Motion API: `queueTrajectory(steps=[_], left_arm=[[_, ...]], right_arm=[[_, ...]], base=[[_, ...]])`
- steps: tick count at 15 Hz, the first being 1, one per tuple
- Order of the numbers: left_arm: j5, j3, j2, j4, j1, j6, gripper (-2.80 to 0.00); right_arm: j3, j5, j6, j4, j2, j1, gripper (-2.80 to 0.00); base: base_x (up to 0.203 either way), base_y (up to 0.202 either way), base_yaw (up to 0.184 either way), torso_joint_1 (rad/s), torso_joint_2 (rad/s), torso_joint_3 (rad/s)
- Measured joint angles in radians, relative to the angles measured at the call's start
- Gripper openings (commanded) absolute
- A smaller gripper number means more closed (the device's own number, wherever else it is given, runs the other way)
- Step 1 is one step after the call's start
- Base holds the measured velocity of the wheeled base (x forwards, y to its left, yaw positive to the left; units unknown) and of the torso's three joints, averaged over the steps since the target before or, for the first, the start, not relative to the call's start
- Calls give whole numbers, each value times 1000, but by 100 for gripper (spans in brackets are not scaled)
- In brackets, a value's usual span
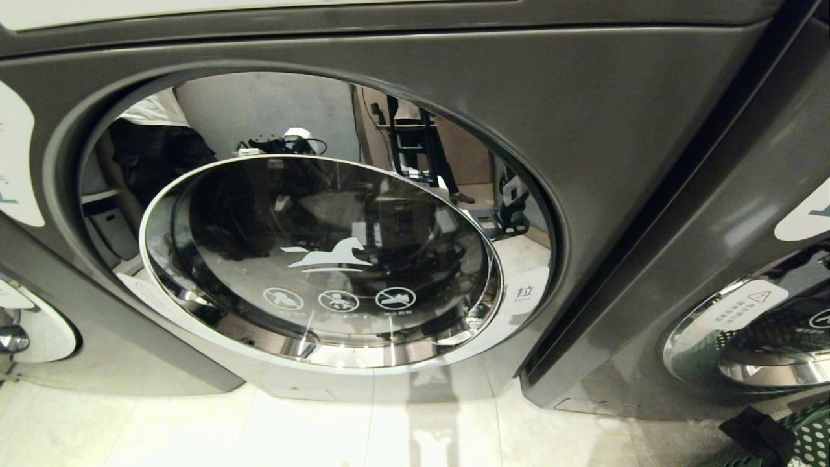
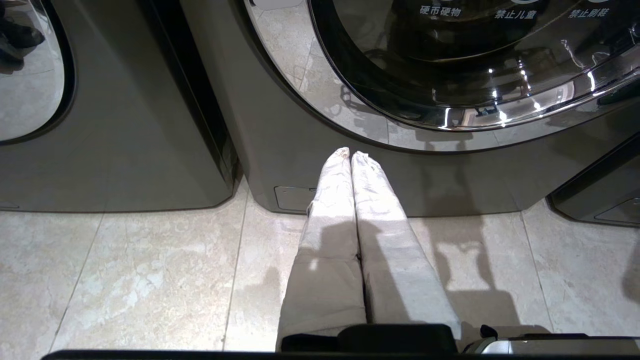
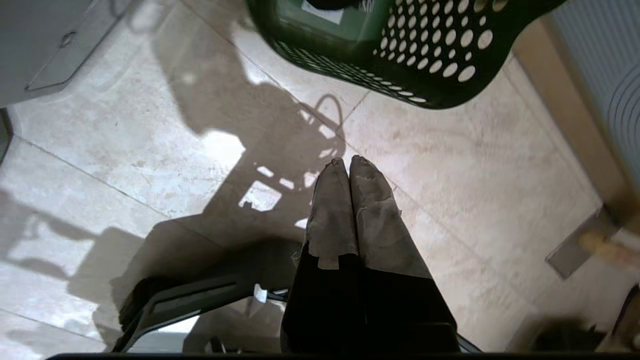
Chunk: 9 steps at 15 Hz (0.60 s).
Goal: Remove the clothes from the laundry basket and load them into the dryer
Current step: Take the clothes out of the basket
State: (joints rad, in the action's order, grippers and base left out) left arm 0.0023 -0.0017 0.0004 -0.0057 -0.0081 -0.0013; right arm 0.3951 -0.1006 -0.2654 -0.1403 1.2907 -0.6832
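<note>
Dryer (image 1: pixel 583 130): grey front-loader, fills most of head view, round glass door (image 1: pixel 321 259) shut, chrome ring round it, white horse logo and three warning icons on the glass. Reflections of the room in the door. More grey machines either side of dryer, touching or nearly so.

Laundry basket (image 3: pixel 400 55): dark green, perforated wall, on the floor to the right of dryer, in front of the next machine; only a corner shows in head view (image 1: pixel 804 434), w/ a black garment (image 1: pixel 755 431) draped over its rim.

Right gripper (image 3: pixel 347 165): fingers (image 3: pixel 330 210) pressed together, nothing between them, over bare tiled floor (image 3: pixel 125 150), near basket but not touching it. Basket rim lies just past the fingertips.

Left gripper (image 2: pixel 350 152): fingers (image 2: pixel 372 200) together too, empty, low in front of dryer, tips pointing at the panel below the door. Not touching dryer as far as can be told.

Neither arm in head view.
</note>
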Motion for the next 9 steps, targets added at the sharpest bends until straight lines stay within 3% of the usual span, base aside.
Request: queueTrajectory(steps=[2,5,9], left_arm=[[0,0,0,0,0,0,-280],[0,0,0,0,0,0,-280],[0,0,0,0,0,0,-280]], right_arm=[[31,50,32,43,117,-127,-280],[99,149,16,62,264,-245,-280],[201,229,-152,72,442,-287,-280]], base=[[0,0,0,0,0,0],[0,0,0,0,0,0],[0,0,0,0,0,0]])
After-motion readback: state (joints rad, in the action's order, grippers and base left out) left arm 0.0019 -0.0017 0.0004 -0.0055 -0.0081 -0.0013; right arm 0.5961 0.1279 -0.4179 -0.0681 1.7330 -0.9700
